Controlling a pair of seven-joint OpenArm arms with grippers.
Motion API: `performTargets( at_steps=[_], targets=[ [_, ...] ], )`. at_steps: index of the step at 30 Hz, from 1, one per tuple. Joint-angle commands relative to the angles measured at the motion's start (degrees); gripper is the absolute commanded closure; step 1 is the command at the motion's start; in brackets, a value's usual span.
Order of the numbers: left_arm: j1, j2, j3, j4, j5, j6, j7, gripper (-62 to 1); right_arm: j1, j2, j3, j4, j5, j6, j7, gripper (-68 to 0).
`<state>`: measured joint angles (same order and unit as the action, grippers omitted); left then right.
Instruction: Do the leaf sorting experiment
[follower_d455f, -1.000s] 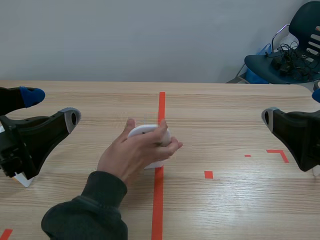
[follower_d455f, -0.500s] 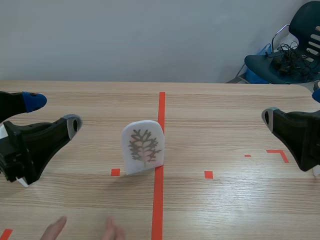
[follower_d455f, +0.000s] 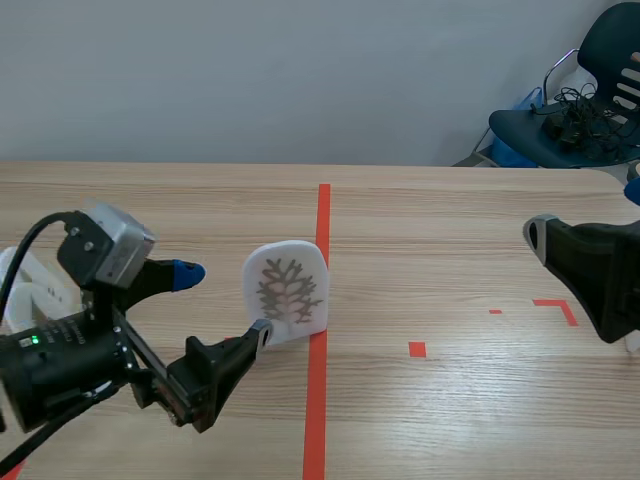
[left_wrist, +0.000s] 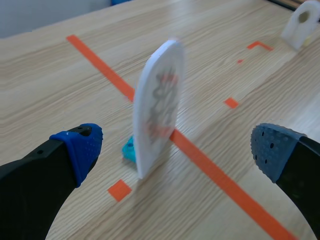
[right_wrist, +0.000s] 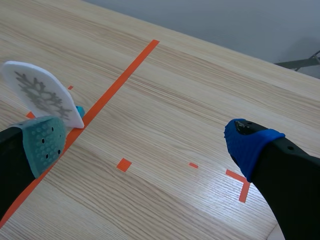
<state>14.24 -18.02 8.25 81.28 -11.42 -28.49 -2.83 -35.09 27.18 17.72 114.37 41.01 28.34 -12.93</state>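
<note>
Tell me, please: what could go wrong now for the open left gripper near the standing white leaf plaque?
1. The thin white arch-shaped plaque with a grey leaf print stands upright on only a small teal foot; a bump from one finger of the left gripper could tip it over.
2. The plaque sits askew to the open fingers, so closing might twist it instead of gripping it squarely.

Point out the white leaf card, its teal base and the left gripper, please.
white leaf card (follower_d455f: 287, 292), scene view, on the printed leaf.
teal base (left_wrist: 129, 148), left wrist view, on its visible corner beside the card.
left gripper (follower_d455f: 224, 300), scene view, midway between its fingertips.
</note>
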Motion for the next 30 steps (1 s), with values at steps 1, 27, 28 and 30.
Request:
performTargets(
  at_steps=[1, 27, 28, 30],
  targets=[
    [-3.48, 1.33, -0.33, -3.56, 0.17, 0.11, -1.84, -62.3, 0.83, 0.76, 0.02, 0.44, 0.83, 0.0, 0.81, -67.9],
    [-20.59, 10.51, 11.08, -30.69, 11.04, 5.27, -15.8, -27.4, 0.81, 0.74, 0.02, 0.44, 0.85, 0.0, 0.79, -67.9],
    [-20.59, 10.51, 11.08, -30.69, 11.04, 5.25, -15.8, -24.4, 0.81, 0.74, 0.02, 0.44, 0.85, 0.0, 0.79, -67.9],
    [-20.59, 10.51, 11.08, -30.6, 11.04, 5.25, -15.8, -19.2, 0.81, 0.74, 0.02, 0.44, 0.85, 0.0, 0.79, -67.9]
  ],
)
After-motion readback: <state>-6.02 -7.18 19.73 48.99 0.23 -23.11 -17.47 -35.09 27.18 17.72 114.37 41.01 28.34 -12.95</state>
